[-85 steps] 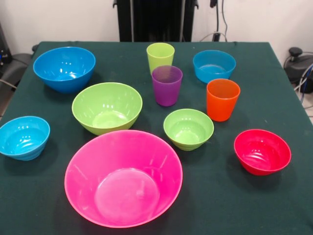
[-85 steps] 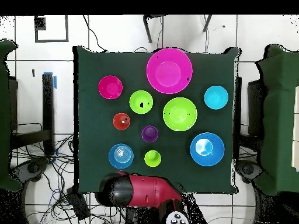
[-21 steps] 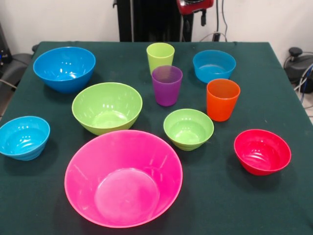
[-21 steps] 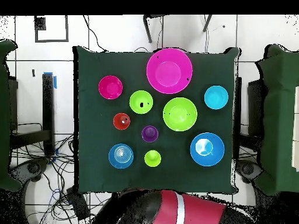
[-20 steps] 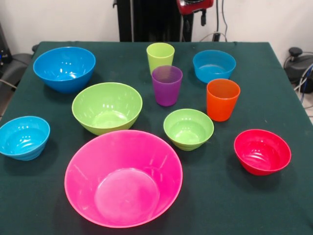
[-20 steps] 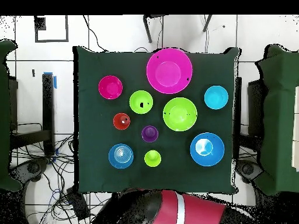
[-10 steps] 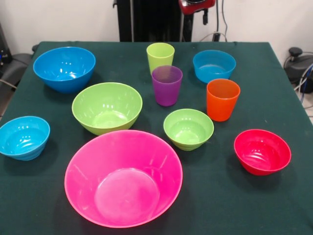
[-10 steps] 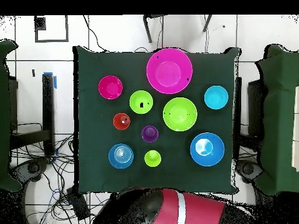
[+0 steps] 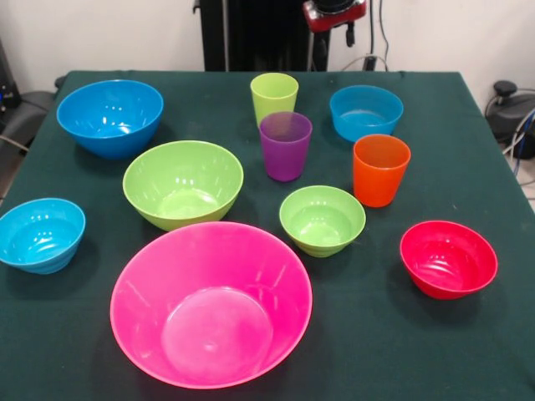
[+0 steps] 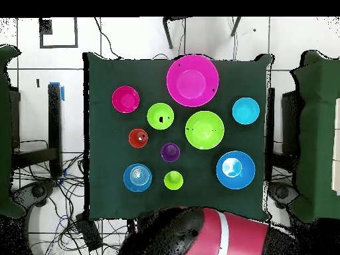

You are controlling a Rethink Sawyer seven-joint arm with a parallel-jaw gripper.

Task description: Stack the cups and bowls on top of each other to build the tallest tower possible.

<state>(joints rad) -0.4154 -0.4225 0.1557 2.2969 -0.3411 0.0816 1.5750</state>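
Observation:
All bowls and cups stand apart on the green table, nothing nested. The huge pink bowl [image 9: 211, 305] [image 10: 192, 80] is at the front. Behind it are the large green bowl [image 9: 183, 184], large blue bowl [image 9: 109, 117], small green bowl [image 9: 322, 220], red bowl [image 9: 448, 259] and two light-blue bowls [image 9: 40, 235] [image 9: 365, 112]. The lime cup [image 9: 274, 98], purple cup [image 9: 285, 146] and orange cup [image 9: 380, 170] stand upright mid-table. Only the red and black arm [image 9: 334, 12] [image 10: 199, 232] shows, at the table's robot side. I cannot make out the gripper.
The table's dark green cloth [image 9: 401, 351] reaches to its edges. Cables and chair bases [image 10: 40, 192] lie on the tiled floor around the table.
The arm has lowered and shifted at the table's robot-side edge. The bowls and cups have not moved.

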